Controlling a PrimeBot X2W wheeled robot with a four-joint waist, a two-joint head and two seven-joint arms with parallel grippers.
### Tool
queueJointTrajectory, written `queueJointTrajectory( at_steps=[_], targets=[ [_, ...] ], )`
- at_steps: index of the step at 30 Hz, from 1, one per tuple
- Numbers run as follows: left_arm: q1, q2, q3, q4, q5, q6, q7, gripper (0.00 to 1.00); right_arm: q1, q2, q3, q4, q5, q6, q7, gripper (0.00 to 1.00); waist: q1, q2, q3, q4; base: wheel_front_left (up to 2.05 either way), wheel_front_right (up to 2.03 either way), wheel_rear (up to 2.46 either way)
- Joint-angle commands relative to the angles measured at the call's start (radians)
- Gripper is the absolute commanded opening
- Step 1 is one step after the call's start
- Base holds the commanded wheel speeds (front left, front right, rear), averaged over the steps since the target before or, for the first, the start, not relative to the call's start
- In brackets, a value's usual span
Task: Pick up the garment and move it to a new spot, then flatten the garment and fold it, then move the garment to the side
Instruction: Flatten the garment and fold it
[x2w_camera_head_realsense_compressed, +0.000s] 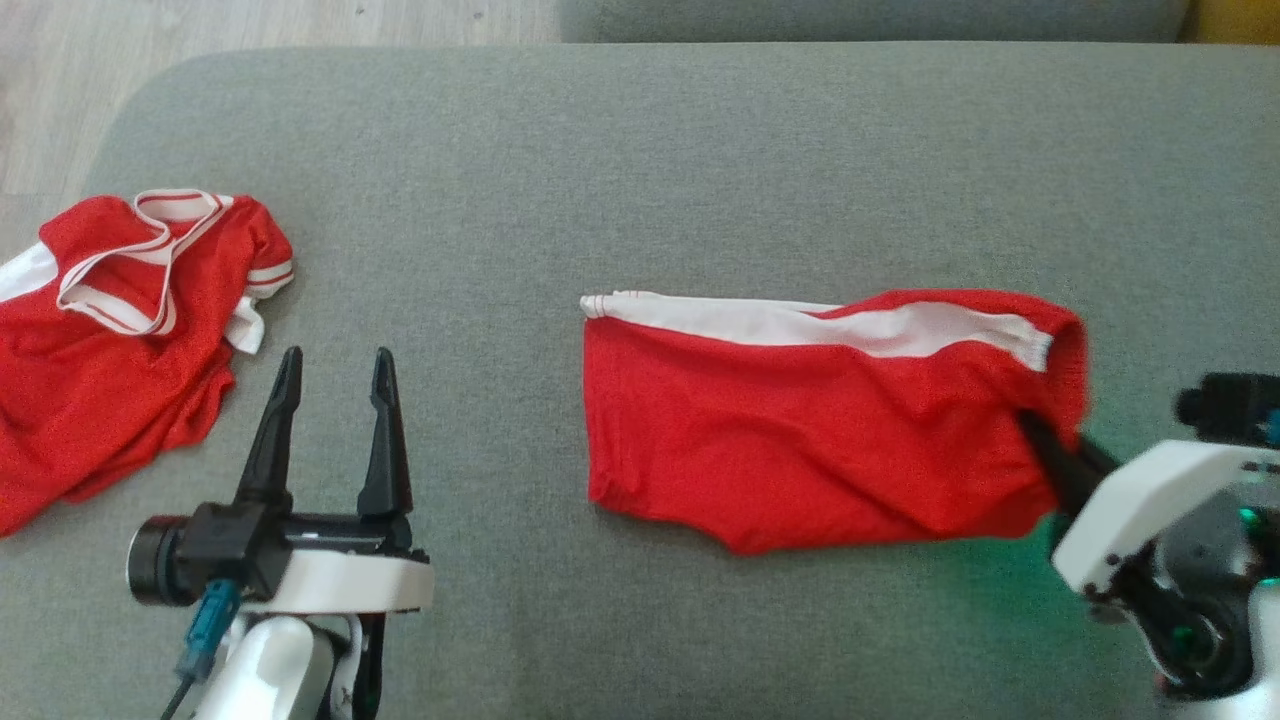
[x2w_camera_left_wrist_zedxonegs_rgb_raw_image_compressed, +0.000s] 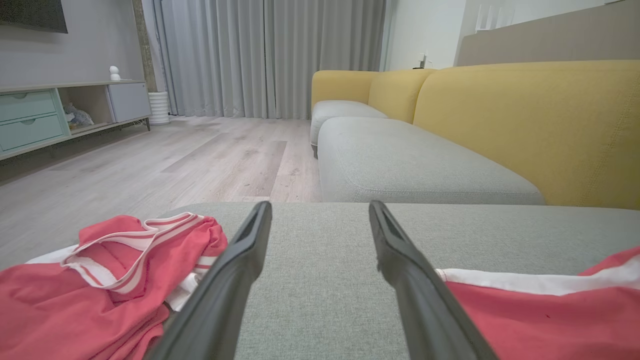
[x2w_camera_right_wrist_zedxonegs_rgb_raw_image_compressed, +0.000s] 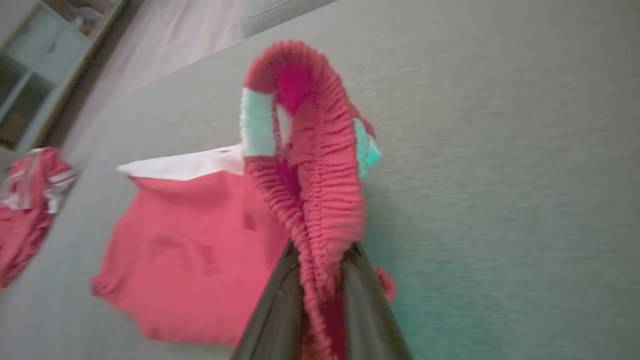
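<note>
The red shorts lie spread mid-cushion on the grey sofa, their 3 o'clock end pinched in the right tool, by the waistband as far as blur allows, with the left tool spread idle at 8 o'clock: flattened, I'd judge, with the folding and the shift aside not yet done.

A home living room — yellow sofa, grey curtains, wooden floor.

The garment is red with a white band; the jersey is red too (white trim with thin red stripes); the cushion is grey.
</note>
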Motion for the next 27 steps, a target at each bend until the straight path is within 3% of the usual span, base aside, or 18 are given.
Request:
queueJointTrajectory(
  at_steps=[1, 8, 15, 21, 22, 23, 27],
  targets=[
    [-0.027, 0.017, 0.037, -0.024, 0.008, -0.002, -0.009, 1.00, -0.054, 0.017, 0.032, -0.068, 0.070, -0.001, 0.062, 0.00, 0.0000, -0.0001, -0.001, -0.003, 0.00, 0.00, 0.00],
    [-0.046, 0.013, 0.023, -0.017, 0.007, -0.012, -0.009, 1.00, -0.126, 0.062, 0.081, -0.083, 0.358, -0.001, 0.219, 0.00, 0.0000, -0.0001, 0.014, 0.025, 0.00, 0.00, 0.00],
    [-0.068, -0.007, 0.009, -0.002, 0.003, -0.021, -0.009, 1.00, -0.198, 0.064, 0.245, 0.103, 0.514, -0.001, 0.113, 0.00, 0.0000, -0.0001, 0.042, 0.088, 0.00, 0.00, 0.00],
    [-0.076, -0.020, 0.006, 0.014, 0.001, -0.030, -0.009, 1.00, -0.263, 0.064, 0.368, 0.222, 0.522, -0.001, -0.012, 0.00, 0.0000, -0.0001, 0.056, 0.117, 0.00, 0.00, 0.00],
    [-0.076, -0.022, 0.006, 0.016, 0.001, -0.031, -0.009, 1.00, -0.275, 0.064, 0.389, 0.241, 0.514, -0.001, -0.041, 0.31, 0.0000, -0.0001, 0.057, 0.119, 0.00, 0.00, 0.00],
    [-0.076, -0.024, 0.007, 0.018, 0.001, -0.032, -0.009, 1.00, -0.286, 0.064, 0.413, 0.258, 0.498, -0.001, -0.064, 1.00, 0.0000, -0.0001, 0.058, 0.120, 0.00, 0.00, 0.00],
    [-0.075, -0.031, 0.012, 0.023, 0.005, -0.036, -0.009, 1.00, -0.316, 0.064, 0.507, 0.281, 0.450, -0.001, -0.173, 1.00, 0.0000, -0.0001, 0.062, 0.120, 0.00, 0.00, 0.00]
  ],
)
